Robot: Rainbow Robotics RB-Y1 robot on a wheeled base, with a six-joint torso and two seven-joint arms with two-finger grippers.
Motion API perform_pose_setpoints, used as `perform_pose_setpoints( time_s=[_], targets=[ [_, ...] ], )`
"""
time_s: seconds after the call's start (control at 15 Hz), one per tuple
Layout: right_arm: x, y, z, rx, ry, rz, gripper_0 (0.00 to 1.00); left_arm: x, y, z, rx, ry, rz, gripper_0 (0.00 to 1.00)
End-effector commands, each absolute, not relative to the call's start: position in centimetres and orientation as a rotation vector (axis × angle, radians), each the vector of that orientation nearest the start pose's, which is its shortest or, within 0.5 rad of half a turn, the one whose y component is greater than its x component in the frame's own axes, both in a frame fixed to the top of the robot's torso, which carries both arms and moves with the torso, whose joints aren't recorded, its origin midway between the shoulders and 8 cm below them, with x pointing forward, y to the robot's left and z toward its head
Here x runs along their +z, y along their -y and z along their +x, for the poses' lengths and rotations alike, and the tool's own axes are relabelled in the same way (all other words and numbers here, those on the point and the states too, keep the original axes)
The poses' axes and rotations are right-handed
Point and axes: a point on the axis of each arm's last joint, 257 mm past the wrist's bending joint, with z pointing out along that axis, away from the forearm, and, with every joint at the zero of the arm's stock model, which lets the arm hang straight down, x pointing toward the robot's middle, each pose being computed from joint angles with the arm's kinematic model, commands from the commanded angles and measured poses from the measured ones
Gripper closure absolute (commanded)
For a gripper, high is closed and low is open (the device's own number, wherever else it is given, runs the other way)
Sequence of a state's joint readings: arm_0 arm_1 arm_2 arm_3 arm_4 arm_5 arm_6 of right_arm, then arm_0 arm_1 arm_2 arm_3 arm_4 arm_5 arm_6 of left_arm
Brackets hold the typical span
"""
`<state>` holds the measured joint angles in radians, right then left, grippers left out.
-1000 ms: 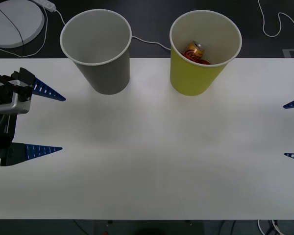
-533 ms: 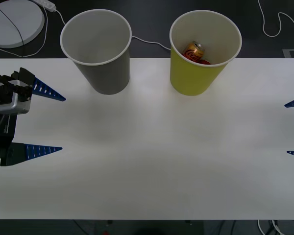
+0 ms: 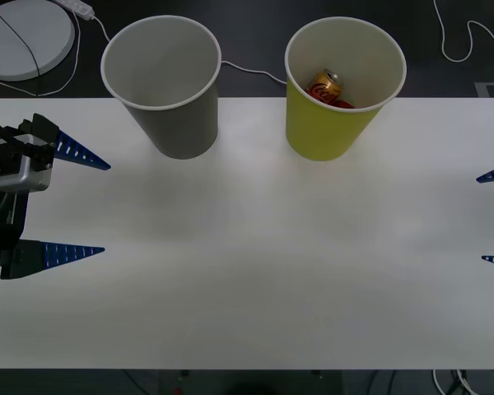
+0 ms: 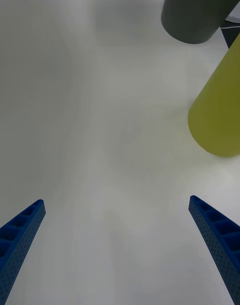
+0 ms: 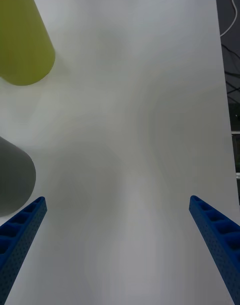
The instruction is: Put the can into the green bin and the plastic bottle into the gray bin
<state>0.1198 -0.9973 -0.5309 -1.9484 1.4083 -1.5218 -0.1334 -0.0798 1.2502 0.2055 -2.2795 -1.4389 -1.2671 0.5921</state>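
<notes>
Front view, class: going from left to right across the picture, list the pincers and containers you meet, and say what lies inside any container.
Left pincer, open → gray bin → green bin with the can inside → right pincer, open at the table's edge.

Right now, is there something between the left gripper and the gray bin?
Nothing visible. Bare white table lies between the open left gripper at the table's left edge and the gray bin. The can is inside the green bin.
</notes>
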Motion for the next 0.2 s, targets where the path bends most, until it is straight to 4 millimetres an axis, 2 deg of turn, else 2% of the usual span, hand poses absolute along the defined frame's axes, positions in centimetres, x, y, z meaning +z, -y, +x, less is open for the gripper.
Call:
perform_pose_setpoints(
  time_s=[0.07,0.2],
  targets=[
    [-11.66,33.23,34.29,0.124,-1.604,-1.679,0.00,-8.46,-20.94,33.97,-0.131,-1.590,1.794,0.00],
    [-11.66,33.23,34.29,0.124,-1.604,-1.679,0.00,-8.46,-20.94,33.97,-0.131,-1.590,1.794,0.00]
  ],
)
